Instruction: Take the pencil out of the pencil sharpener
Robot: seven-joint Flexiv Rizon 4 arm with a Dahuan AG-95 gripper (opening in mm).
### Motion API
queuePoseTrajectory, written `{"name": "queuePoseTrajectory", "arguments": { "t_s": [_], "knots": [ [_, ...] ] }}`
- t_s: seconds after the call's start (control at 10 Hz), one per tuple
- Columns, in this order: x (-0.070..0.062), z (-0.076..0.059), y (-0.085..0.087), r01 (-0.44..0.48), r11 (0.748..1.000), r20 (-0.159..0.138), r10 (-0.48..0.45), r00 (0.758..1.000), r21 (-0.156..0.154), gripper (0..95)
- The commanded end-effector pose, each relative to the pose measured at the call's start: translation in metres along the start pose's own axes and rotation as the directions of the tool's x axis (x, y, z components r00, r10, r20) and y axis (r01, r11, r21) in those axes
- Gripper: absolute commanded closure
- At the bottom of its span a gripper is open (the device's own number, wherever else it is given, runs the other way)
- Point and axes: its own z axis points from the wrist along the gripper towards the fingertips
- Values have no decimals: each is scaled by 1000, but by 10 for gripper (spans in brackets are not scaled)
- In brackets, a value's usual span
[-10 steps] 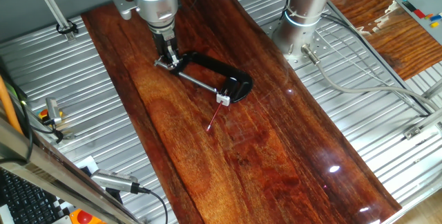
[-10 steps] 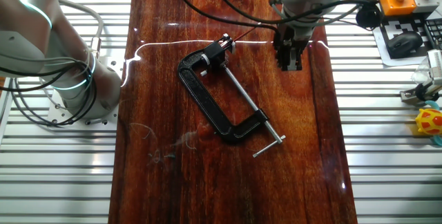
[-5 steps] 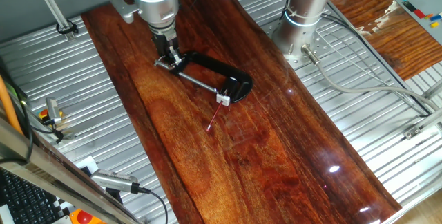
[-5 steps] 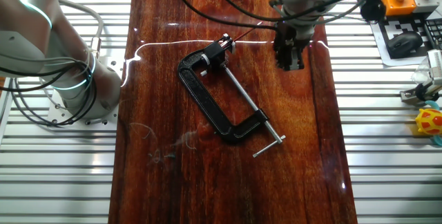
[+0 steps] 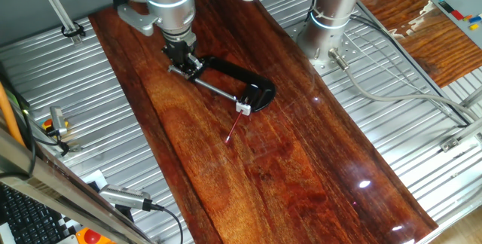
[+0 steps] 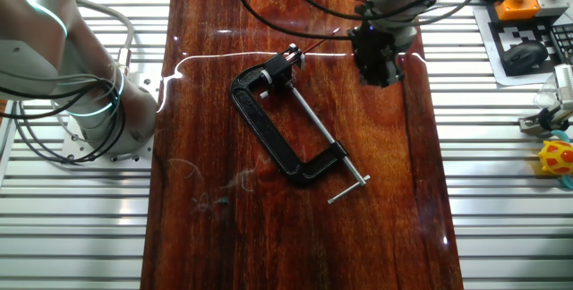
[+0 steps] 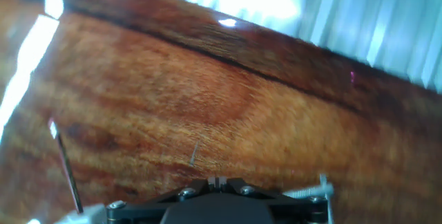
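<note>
The tiny white pencil sharpener (image 5: 243, 108) sits at the jaw end of a glossy black clamp frame (image 5: 245, 78). The thin red pencil (image 5: 233, 129) sticks out of it toward the front. In the other fixed view the sharpener (image 6: 292, 55) and pencil (image 6: 319, 43) lie at the clamp's top end. My gripper (image 5: 182, 56) hangs above the far end of the clamp's silver rod (image 5: 215, 88), well away from the sharpener, fingers together and holding nothing. It also shows in the other fixed view (image 6: 376, 73). In the blurred hand view my gripper (image 7: 216, 181) looks at bare wood; pencil and part of the sharpener show at the lower left.
The dark wooden board (image 5: 301, 169) lies on ribbed metal table (image 5: 90, 123). A second arm's base (image 5: 331, 18) stands at the back right. Cables (image 5: 392, 93) run along the right side. A thin silver bar (image 7: 65, 162) shows at the hand view's lower right.
My hand has turned at the wrist and shifted slightly over the rod's far end. The clamp, sharpener and pencil have not moved.
</note>
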Motion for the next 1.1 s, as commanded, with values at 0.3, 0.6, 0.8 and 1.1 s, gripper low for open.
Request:
{"name": "queuePoseTrajectory", "arguments": {
  "t_s": [0.3,0.6,0.8,1.1],
  "knots": [
    [-5,1,3,175,985,18,-175,984,-11,950],
    [-5,1,3,351,936,27,-351,936,0,950],
    [-5,1,3,382,924,6,-382,924,-9,950],
    [-9,0,6,295,955,-18,-296,955,-38,950]
  ]
}}
